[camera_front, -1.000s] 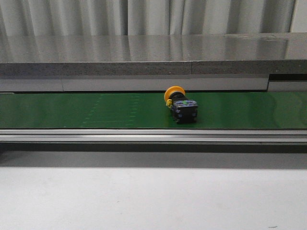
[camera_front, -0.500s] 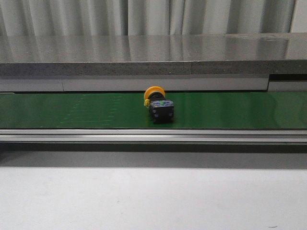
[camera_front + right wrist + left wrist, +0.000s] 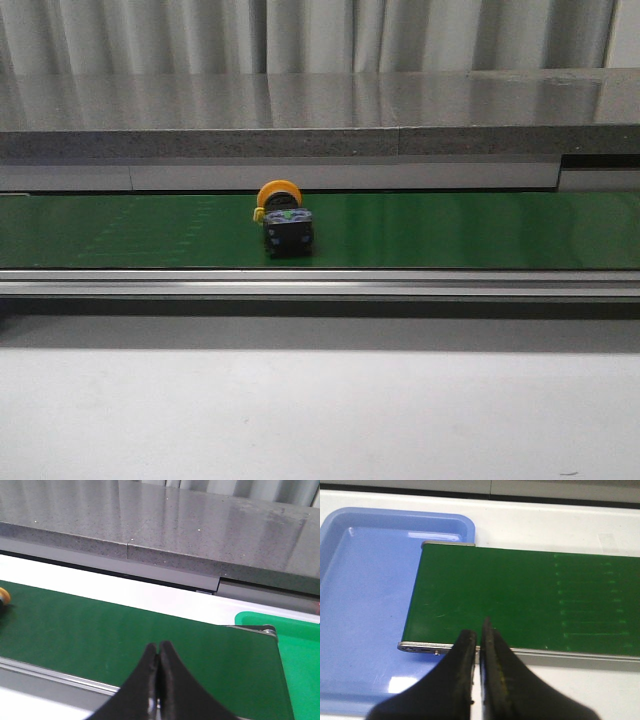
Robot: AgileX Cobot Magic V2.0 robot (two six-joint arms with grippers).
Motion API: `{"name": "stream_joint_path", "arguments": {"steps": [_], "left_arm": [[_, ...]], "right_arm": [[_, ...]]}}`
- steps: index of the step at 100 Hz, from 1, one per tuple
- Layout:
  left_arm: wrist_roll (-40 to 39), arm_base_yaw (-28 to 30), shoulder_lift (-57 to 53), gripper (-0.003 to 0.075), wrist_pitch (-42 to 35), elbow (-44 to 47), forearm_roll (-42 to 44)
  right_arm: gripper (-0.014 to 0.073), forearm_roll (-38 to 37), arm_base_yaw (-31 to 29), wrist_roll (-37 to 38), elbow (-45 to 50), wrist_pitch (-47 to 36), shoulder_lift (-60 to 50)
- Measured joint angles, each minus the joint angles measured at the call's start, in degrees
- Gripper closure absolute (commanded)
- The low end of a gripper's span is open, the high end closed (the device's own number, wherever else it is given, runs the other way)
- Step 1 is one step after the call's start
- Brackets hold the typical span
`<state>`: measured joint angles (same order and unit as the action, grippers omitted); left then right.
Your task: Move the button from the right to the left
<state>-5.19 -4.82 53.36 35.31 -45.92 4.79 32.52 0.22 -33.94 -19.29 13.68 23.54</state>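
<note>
left wrist view shows my left claw (image 3: 479, 636) with its two dark fingers pressed nearly together and nothing between them, hanging over the near rail at the end of the green belt (image 3: 520, 597). a blue tray (image 3: 365, 605) sits past that end of the belt. no button appears in this view, so it lies further along the belt from this claw.

front view puts the button (image 3: 283, 220) on the belt a little left of the middle, orange cap toward the back, black body toward me, so its long axis runs across the belt.

right wrist view has my right claw (image 3: 158, 652) closed and empty over the belt near a green tray (image 3: 300, 665). only a sliver of the orange cap shows at the edge, well away. i judge my left arm better placed for the coming pick.
</note>
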Motion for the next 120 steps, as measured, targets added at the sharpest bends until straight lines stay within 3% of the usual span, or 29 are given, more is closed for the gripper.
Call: {"name": "stream_joint_path", "arguments": {"steps": [12, 19, 38, 45, 75, 120], "left_arm": [[0.00, 0.00, 3.58, 0.0694, 0.00, -0.47, -0.24], [0.00, 0.00, 5.18, 0.0616, 0.00, -0.47, -0.49], [0.00, 0.00, 7.13, 0.0202, -0.11, -0.47, -1.26], [0.00, 0.00, 7.27, 0.0114, -0.11, -0.47, -1.30], [0.58, -0.65, 7.31, 0.0132, -0.11, -0.71, -4.32], [1.30, -10.53, 20.38, 0.0132, -0.73, -7.80, -7.27]], "right_arm": [[0.0661, 0.00, 0.00, 0.00, 0.00, 0.00, 0.00], [0.0661, 0.00, 0.00, 0.00, 0.00, 0.00, 0.00], [0.0661, 0.00, 0.00, 0.00, 0.00, 0.00, 0.00], [0.0661, 0.00, 0.00, 0.00, 0.00, 0.00, 0.00], [0.0661, 0.00, 0.00, 0.00, 0.00, 0.00, 0.00], [0.0661, 0.00, 0.00, 0.00, 0.00, 0.00, 0.00]]}}
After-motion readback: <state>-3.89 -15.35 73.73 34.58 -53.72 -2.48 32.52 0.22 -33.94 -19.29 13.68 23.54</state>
